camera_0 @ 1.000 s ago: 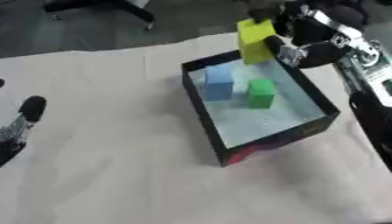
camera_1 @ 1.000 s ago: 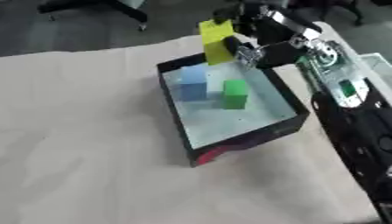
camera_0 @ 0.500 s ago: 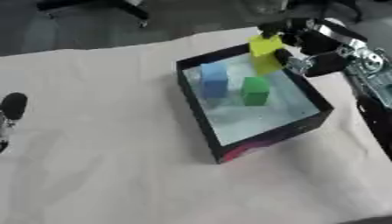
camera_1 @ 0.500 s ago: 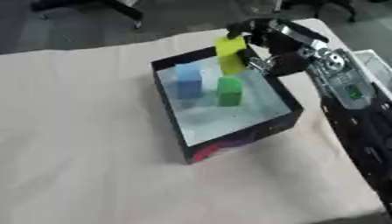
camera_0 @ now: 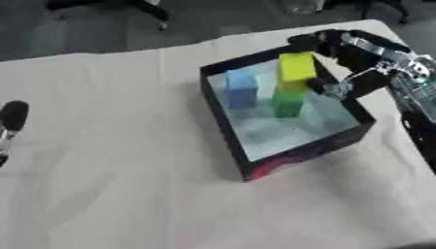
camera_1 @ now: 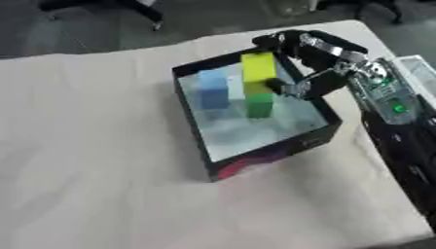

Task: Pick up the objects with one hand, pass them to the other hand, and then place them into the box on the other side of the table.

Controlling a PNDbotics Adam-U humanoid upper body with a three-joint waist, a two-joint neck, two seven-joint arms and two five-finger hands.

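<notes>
Right hand (camera_0: 345,61) comes in from the upper right of the frame, fingers and thumb opened round the yellow block (camera_0: 296,72), at its right side. The block rests inside the box (camera_0: 299,154), over the right half, directly on the green block (camera_0: 287,103). Blue block (camera_0: 242,89) stands in the box's upper-left part, just beside the other two and apart from them.

Box sits right of centre on the cloth-covered table (camera_0: 111,185), skewed so that one corner points toward the lower centre. Left hand (camera_0: 10,121) shows at the left edge, mid-height, idle, well apart from everything (only a dark tip shows, so whether it is open or curled cannot be told).

Judged stage: placement, release just made.

Risks from here:
- The yellow block rests on the green one, not on the box floor. It may balance, or tip and knock the blue block.
- The hand's fingers lie close to the box's upper-right wall. Moving outward could catch the rim and shift the box on the cloth (box looks light).
- The thumb is close to the green block, so withdrawal could drag it.
</notes>
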